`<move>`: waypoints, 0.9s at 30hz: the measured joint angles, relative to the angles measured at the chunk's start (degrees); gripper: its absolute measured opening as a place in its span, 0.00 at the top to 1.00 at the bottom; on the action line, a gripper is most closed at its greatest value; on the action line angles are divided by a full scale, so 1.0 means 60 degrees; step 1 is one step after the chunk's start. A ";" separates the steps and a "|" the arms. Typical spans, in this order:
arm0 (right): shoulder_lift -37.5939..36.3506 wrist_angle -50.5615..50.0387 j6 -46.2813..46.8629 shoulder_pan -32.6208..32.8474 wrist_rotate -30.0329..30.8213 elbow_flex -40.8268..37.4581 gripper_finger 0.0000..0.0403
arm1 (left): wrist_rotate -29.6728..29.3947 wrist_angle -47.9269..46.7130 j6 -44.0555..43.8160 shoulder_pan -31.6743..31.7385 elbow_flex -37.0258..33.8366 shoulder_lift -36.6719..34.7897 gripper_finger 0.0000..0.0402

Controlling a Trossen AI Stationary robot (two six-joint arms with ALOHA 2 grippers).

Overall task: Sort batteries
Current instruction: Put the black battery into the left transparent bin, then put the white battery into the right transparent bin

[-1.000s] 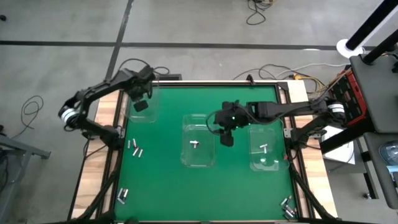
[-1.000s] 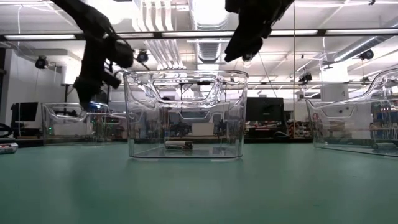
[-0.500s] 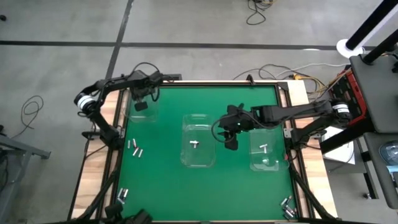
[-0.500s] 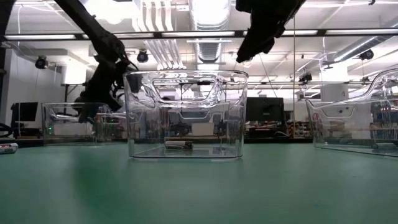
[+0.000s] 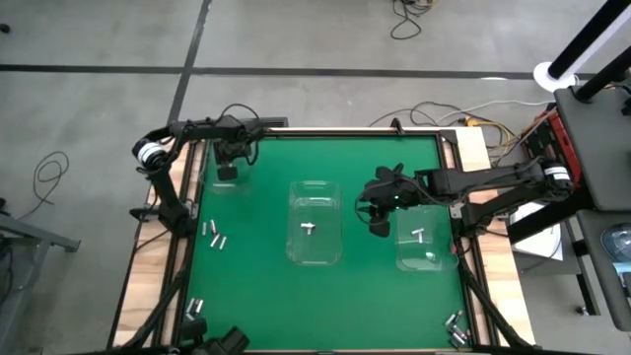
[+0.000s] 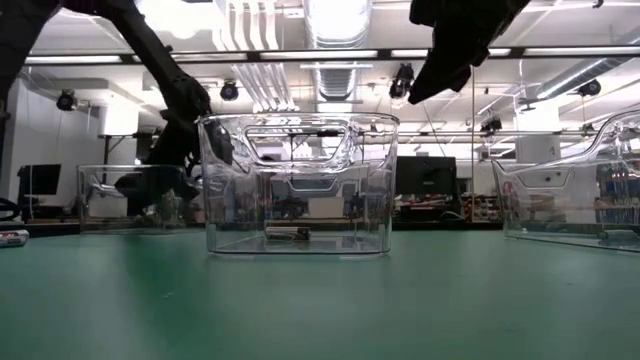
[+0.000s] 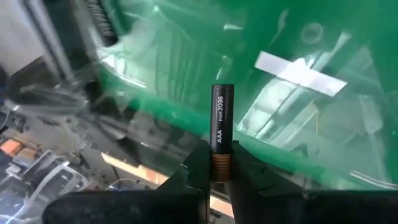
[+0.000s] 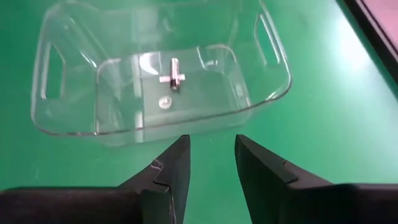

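My left gripper [image 5: 227, 171] is at the table's far left, over the left clear bin [image 5: 209, 184], shut on a dark battery [image 7: 221, 121] marked AAA. My right gripper [image 5: 379, 225] hangs open and empty between the middle bin [image 5: 315, 251] and the right bin [image 5: 404, 261]. In the right wrist view its fingers [image 8: 212, 144] stand short of the middle bin [image 8: 68, 124], where a battery [image 8: 174, 73] lies on the floor. Loose batteries [image 5: 213, 235] lie on the green mat near the left edge. My left gripper pinches the battery's copper-coloured end [image 7: 221, 157] between its two fingertips. The battery lies along the fingers and sticks straight out past them, toward the left bin's floor [image 7: 298, 93]. It is lifted clear of the bin and the table.
More loose batteries lie at the near left corner [image 5: 194, 310] and the near right corner [image 5: 455, 325]. The right bin holds a battery [image 5: 418, 235]. In the low view the middle bin [image 6: 300, 180] stands in front, with the left bin [image 6: 100, 195] and right bin [image 6: 570, 200] beside it.
My right gripper has gone from above the middle bin's right rim toward the table's right edge, staying high and open. My left gripper has come down over the left bin with the battery, its arm folding back toward the far left corner.
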 joint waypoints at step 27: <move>-0.0461 0.0337 -0.0109 0.0004 0.0001 0.0039 0.60 | 0.0129 -0.1036 -0.0301 -0.0040 0.0255 0.0029 0.59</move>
